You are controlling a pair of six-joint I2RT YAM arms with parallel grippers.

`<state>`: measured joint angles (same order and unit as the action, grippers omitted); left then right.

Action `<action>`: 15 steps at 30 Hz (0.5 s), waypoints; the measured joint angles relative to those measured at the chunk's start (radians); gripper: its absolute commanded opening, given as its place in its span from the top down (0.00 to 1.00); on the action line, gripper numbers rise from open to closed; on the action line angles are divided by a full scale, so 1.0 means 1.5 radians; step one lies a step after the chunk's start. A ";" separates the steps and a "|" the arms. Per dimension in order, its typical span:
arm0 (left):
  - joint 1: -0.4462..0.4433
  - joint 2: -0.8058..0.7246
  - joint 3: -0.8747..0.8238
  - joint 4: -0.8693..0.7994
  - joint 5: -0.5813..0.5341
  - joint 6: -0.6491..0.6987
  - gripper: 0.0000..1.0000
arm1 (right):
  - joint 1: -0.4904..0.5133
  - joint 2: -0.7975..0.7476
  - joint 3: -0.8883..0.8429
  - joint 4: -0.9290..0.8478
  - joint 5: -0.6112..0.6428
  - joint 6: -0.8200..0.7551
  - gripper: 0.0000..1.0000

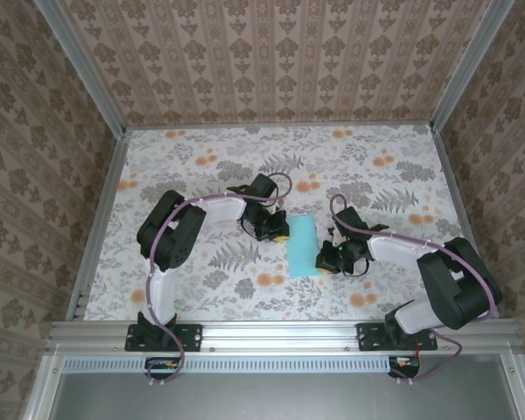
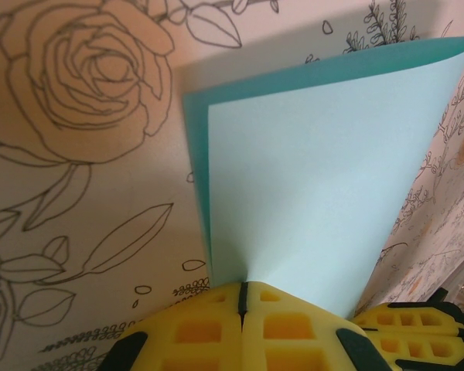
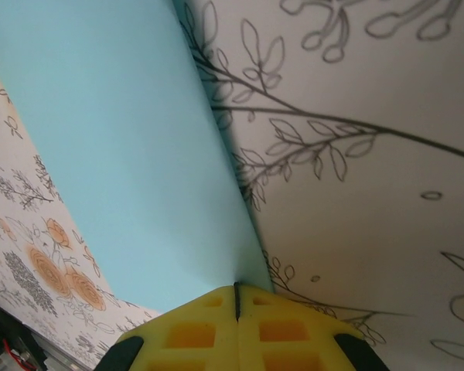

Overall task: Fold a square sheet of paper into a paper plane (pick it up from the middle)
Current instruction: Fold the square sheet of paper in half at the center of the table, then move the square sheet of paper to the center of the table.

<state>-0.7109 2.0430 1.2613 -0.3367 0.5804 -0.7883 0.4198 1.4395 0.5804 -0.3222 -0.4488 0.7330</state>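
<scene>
Teal paper (image 1: 302,245); grey-orange floral tabletop (image 1: 201,166); beige damask walls (image 1: 271,61).

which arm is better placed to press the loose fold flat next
Probably right: the right gripper sits beside the rounded fold of the paper; the left gripper pinches both layers, anchoring them.

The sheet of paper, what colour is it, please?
The sheet of paper is light teal, clearest in the left wrist view.

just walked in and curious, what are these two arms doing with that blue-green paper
Two robot arms are working a teal sheet of paper on the flowery table. The sheet is doubled over into a narrow strip, its fold rounded, not creased. The left tool is pinched shut on one edge, the right tool on the opposite edge. No plane shape yet.
</scene>
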 measured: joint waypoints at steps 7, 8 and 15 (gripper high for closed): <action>0.002 0.000 0.000 0.000 0.000 0.005 1.00 | 0.000 -0.049 -0.022 -0.053 0.024 0.003 0.94; 0.003 0.000 0.000 0.000 0.000 0.006 1.00 | 0.000 -0.058 -0.023 -0.070 0.031 0.003 0.94; 0.002 0.012 0.038 -0.049 -0.004 0.065 1.00 | 0.000 -0.134 -0.002 -0.163 0.068 0.003 0.89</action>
<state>-0.7078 2.0613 1.3182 -0.4107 0.5739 -0.6903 0.4198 1.2392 0.5774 -0.5671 -0.3470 0.7372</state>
